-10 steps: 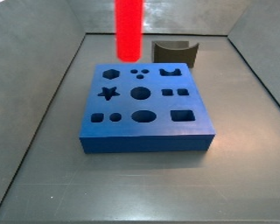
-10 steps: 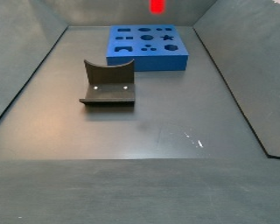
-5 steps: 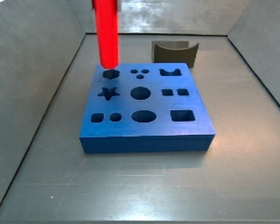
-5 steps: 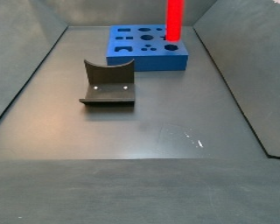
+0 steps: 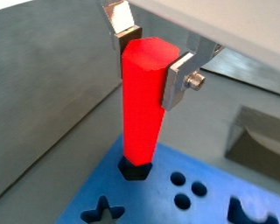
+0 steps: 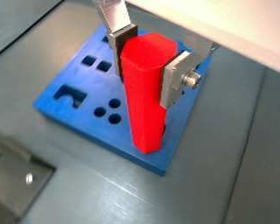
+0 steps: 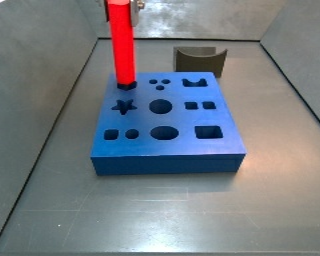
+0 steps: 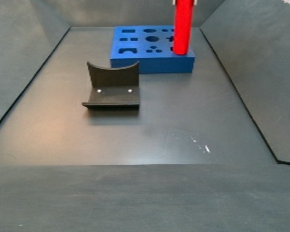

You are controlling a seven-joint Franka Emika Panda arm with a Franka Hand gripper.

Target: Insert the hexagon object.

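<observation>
- One red hexagon peg (image 5: 143,105) stands upright, its lower end just over a corner hole of the blue block (image 7: 167,128).
- One end effector (image 5: 150,58) clamps the peg's top.
- One dark grey curved block (image 8: 111,88) lies well apart on the worktop (image 8: 172,145).

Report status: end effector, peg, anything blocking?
End effector shut on peg, above block. Peg upright, tip at corner hole. Nothing in the way.

Glossy red plastic hexagon object (image 5: 143,101), matt blue block (image 7: 167,125), silver metal gripper (image 5: 152,54) fingers (image 5: 178,80)
</observation>
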